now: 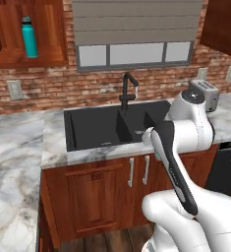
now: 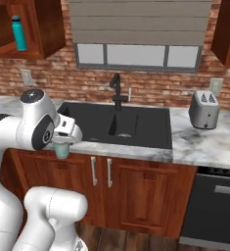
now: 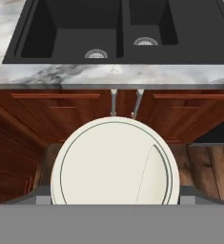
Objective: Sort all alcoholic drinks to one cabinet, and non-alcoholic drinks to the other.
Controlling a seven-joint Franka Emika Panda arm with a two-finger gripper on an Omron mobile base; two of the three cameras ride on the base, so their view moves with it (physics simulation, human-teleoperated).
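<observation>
— So where was the cup (image 2: pixel 62 148)?
— Clasped in the gripper (image 2: pixel 62 145), white lid (image 3: pixel 114 161) up, off the counter's (image 2: pixel 195 142) front edge, before the sink (image 2: pixel 117 126).
— And the teal bottle (image 1: pixel 29 37)?
— Farther off, upright in the wall cabinet (image 1: pixel 31 34).

The white arm (image 2: pixel 23 127) is seen folded low ahead of its base, the hand pointing down in front of the lower cabinet doors. The gripper (image 2: pixel 62 145) is pointed downward, its jaws spread wide and apparently closed around the pale green cup (image 2: pixel 62 149), whose white lid (image 3: pixel 114 162) is pressed between them.
</observation>
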